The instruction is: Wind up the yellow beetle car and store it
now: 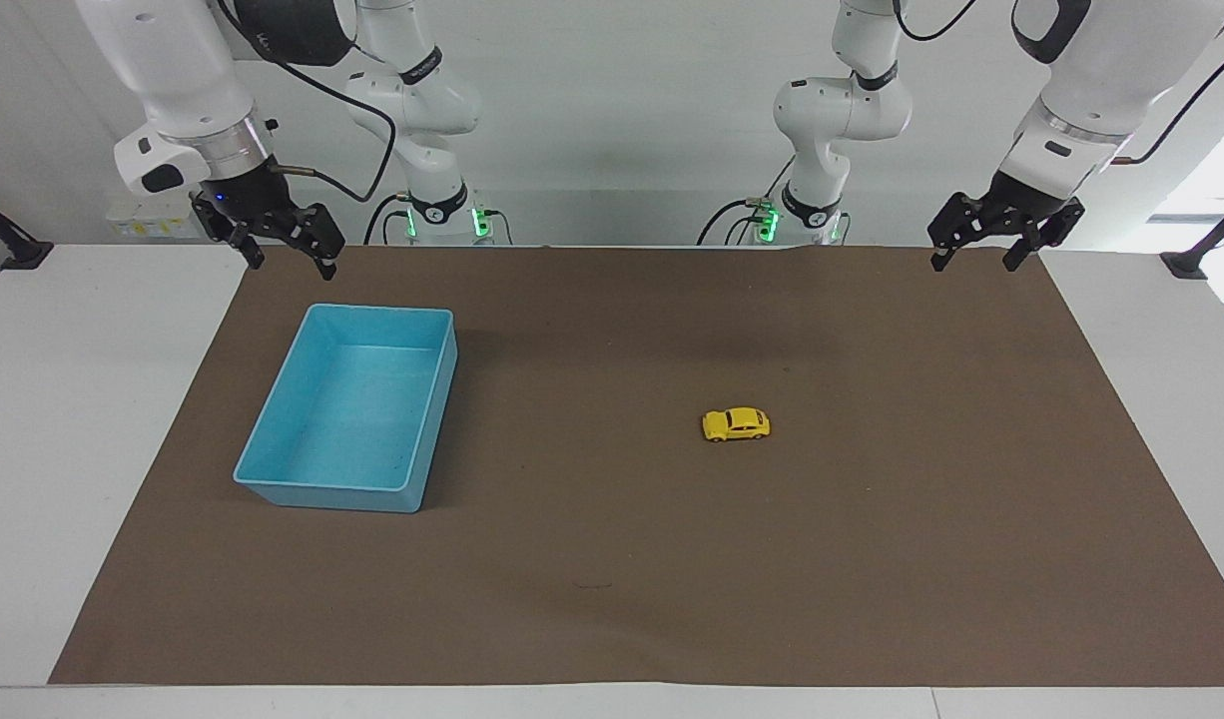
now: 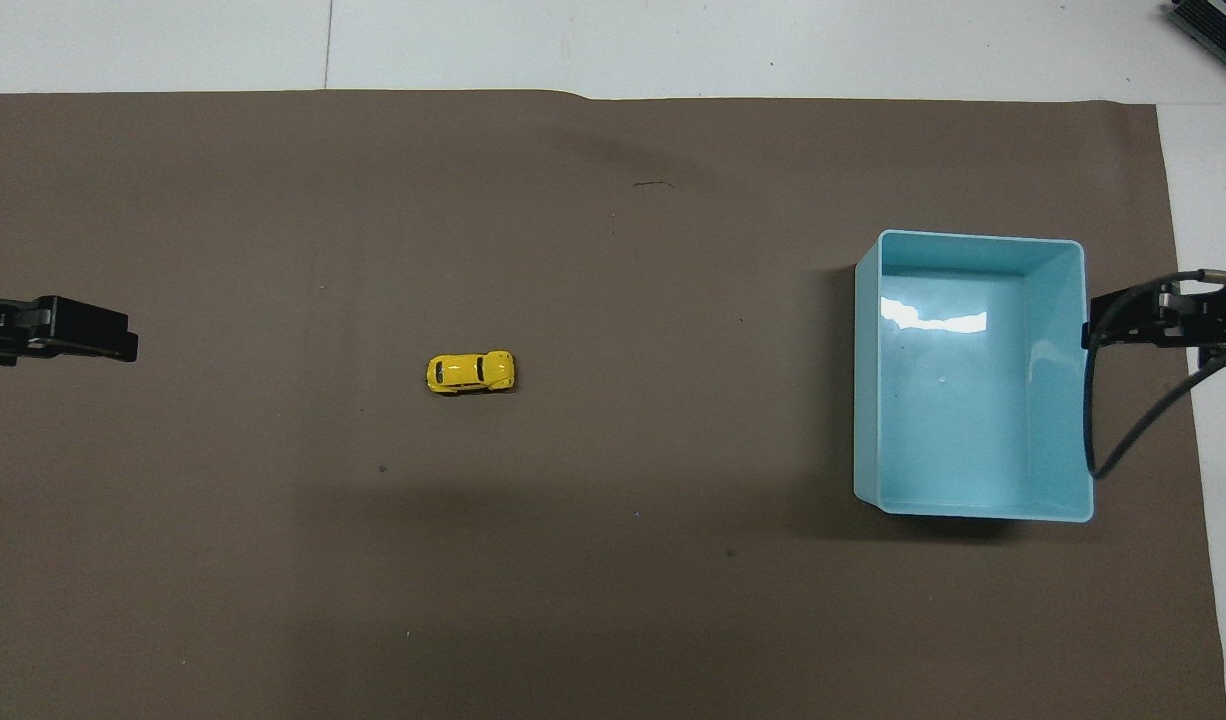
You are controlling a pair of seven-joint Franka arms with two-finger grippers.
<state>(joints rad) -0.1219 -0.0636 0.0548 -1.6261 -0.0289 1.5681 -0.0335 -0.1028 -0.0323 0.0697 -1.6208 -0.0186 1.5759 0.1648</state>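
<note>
Sitting well apart: yellow beetle car (image 1: 736, 424), light-blue bin (image 1: 273, 473).

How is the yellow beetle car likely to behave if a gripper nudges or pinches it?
The yellow beetle car rests on its wheels on the brown mat, so a lengthwise nudge would probably roll it. Its rounded, glossy body may slip between fingers. It looks tiny beside the light-blue bin, so it is probably light.

Facing view is taken from high across the table, aimed at both robot bases; the whole brown mat (image 1: 612, 559) is covered from a distance. Overhead view is taken from above the robots' end, aimed steeply down and forward. Mat, blue bin (image 1: 357, 409) (image 2: 973, 380) and yellow car (image 1: 736, 424) (image 2: 470, 372) are shared, half a turn apart.
</note>
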